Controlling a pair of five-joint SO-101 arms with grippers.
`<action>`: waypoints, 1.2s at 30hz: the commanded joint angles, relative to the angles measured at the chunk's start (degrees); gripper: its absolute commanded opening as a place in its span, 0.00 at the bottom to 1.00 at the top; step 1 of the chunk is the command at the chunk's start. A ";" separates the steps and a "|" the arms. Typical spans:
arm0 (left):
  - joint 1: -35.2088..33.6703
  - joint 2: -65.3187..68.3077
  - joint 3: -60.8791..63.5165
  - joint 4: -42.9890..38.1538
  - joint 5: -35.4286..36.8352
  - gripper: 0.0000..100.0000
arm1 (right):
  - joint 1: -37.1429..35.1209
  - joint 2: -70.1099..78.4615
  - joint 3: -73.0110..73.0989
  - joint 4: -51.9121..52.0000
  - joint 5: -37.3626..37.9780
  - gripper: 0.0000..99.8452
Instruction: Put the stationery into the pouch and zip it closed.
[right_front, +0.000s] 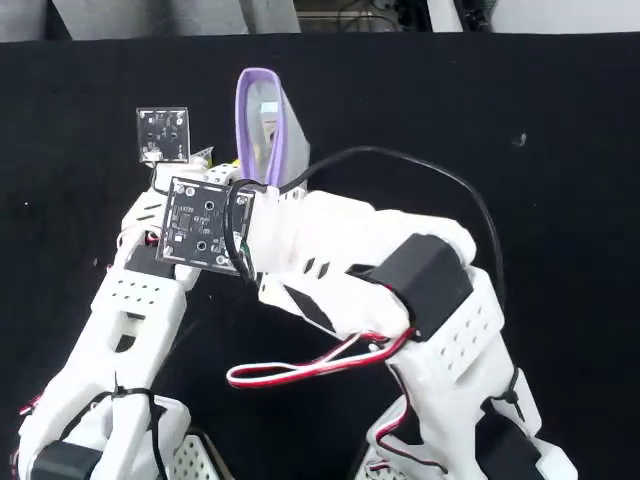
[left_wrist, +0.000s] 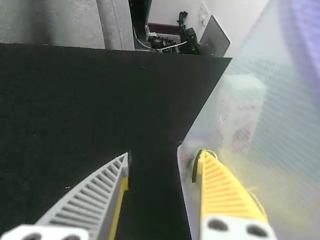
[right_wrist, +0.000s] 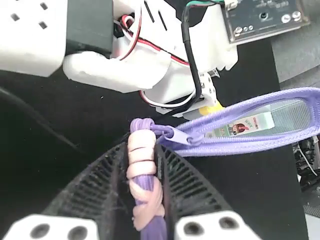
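Pouch (right_front: 264, 128) upright; right hand (right_wrist: 143, 150) pinches zipper cord (right_wrist: 145, 185); left hand (left_wrist: 162, 157) spread, at edge of pouch.

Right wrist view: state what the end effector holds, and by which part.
The right end effector pinches the braided zipper pull of the purple pouch, gripping the cord just behind the slider.

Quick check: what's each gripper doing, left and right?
Left gripper: open, at the edge of the pouch.
Right gripper: shut on the zipper pull.
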 joint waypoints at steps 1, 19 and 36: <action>0.75 0.00 -4.26 -1.14 0.97 0.22 | 2.55 -2.51 -4.97 -2.02 -0.70 0.02; 11.56 0.79 -6.81 -1.05 -7.56 0.22 | 9.41 4.00 -22.46 1.76 -5.71 0.02; 5.14 0.09 -6.90 3.08 -7.65 0.22 | 27.08 -16.40 8.48 0.26 6.59 0.02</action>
